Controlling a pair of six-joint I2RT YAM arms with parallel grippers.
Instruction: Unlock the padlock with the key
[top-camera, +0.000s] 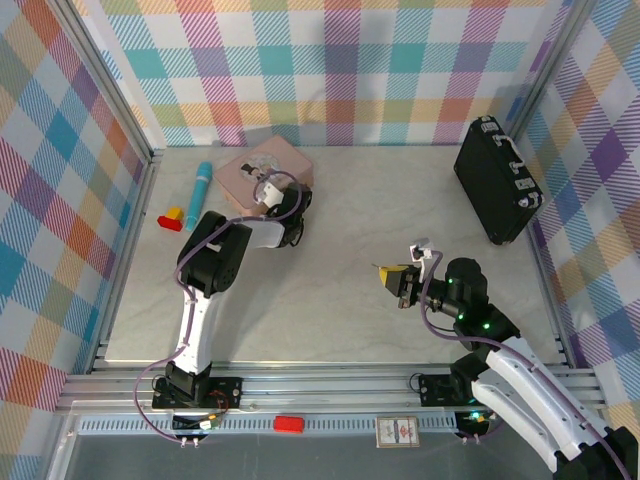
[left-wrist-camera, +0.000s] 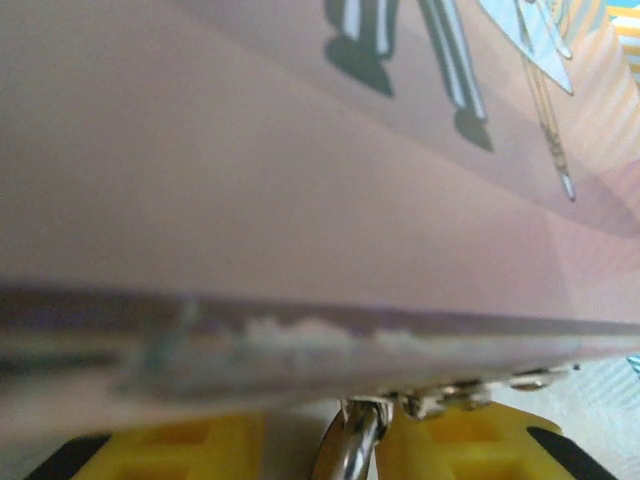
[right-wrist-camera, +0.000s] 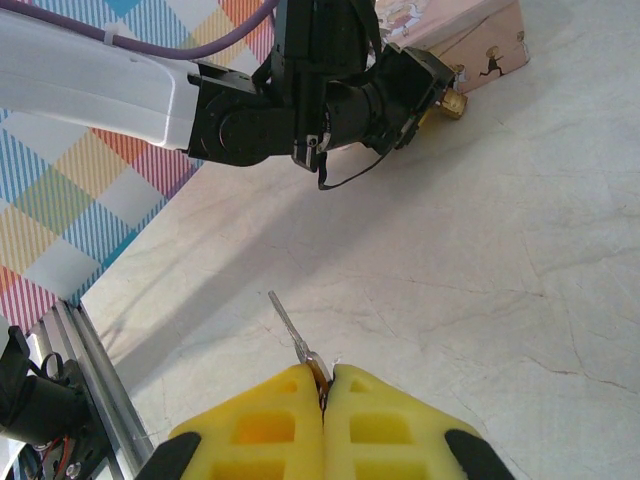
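key (right-wrist-camera: 292, 328): thin, straight, silvery metal | padlock (right-wrist-camera: 453, 103): small, brass-coloured, shiny

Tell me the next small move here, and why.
Probably close the left claw on the padlock: its yellow fingers flank the shackle at the pink tin's edge, while the right claw pinches the key, well away.

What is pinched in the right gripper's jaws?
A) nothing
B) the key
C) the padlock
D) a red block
B: the right gripper has its yellow jaws shut on the key, whose thin blade sticks out above them.
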